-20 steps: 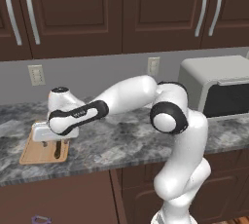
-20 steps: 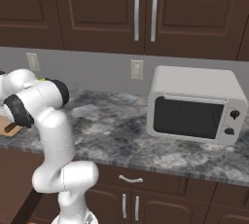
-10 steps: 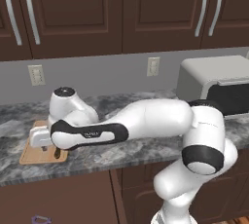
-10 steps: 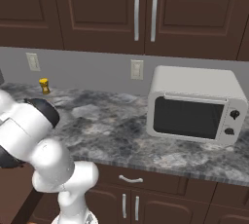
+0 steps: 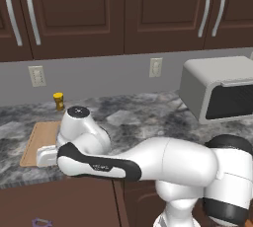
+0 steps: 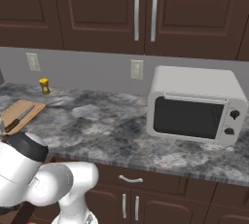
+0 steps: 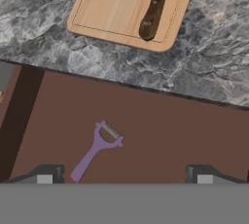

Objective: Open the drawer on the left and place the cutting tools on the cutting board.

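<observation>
The cutting board (image 7: 119, 9) lies on the grey stone counter, and the knife (image 7: 153, 9) with its dark handle rests on the board's right side. Below the counter edge the drawer (image 7: 160, 125) stands open, showing its brown floor. A purple-handled peeler (image 7: 95, 150) lies in it, left of centre. My gripper (image 7: 124, 178) hangs open above the drawer floor; the peeler's handle ends close to the left fingertip (image 7: 46, 177). In the left base view my hand (image 5: 47, 156) sits at the front edge of the board (image 5: 42, 139), with the peeler (image 5: 42, 222) below. From the right, the knife (image 6: 19, 117) shows on the board (image 6: 24, 111).
A small yellow-capped bottle (image 5: 59, 101) stands behind the board by the wall. A white microwave (image 6: 194, 103) occupies the counter's right part. Dark wall cabinets hang above. My own arm stretches low across the counter front in the left base view.
The arm has swung down and forward, carrying the hand from over the board to the counter's front edge above the open drawer. The gripper stays open.
</observation>
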### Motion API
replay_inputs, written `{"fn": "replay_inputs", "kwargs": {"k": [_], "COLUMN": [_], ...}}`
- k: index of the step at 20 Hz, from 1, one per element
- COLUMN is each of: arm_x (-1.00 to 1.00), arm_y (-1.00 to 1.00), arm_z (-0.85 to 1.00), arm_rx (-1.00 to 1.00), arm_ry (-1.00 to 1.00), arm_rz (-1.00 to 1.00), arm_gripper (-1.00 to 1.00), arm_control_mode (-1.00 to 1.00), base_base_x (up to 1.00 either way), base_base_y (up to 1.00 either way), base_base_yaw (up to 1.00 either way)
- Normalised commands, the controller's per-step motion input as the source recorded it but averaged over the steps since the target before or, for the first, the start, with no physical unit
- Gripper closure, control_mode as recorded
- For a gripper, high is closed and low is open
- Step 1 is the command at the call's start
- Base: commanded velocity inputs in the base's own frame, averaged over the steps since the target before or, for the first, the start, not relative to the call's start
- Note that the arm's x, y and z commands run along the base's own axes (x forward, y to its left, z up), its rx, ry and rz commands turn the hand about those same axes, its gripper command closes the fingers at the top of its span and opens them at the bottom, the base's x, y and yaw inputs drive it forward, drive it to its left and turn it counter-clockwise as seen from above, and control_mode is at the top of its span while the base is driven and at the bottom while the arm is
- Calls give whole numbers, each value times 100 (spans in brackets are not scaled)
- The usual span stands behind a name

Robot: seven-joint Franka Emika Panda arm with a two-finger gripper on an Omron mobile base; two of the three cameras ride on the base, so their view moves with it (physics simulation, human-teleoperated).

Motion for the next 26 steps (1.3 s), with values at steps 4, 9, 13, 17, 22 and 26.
{"fn": "replay_inputs", "kwargs": {"k": [4, 9, 13, 17, 22, 26], "arm_x": [-26, -34, -18, -20, -13, 0], "arm_y": [11, 16, 4, 1, 17, 18], "arm_z": [-35, -30, -29, -21, -29, -34], "arm_rx": [1, 0, 0, -1, -1, 0], "arm_ry": [7, 10, 2, 0, 0, 0], "arm_rz": [0, 0, 0, 0, 0, 0], "arm_gripper": [-100, -100, -100, -100, -100, -100], "arm_control_mode": [-100, -100, -100, -100, -100, -100], "base_base_x": [0, 0, 0, 0, 0, 0], "base_base_y": [0, 0, 0, 0, 0, 0], "base_base_yaw": [0, 0, 0, 0, 0, 0]}}
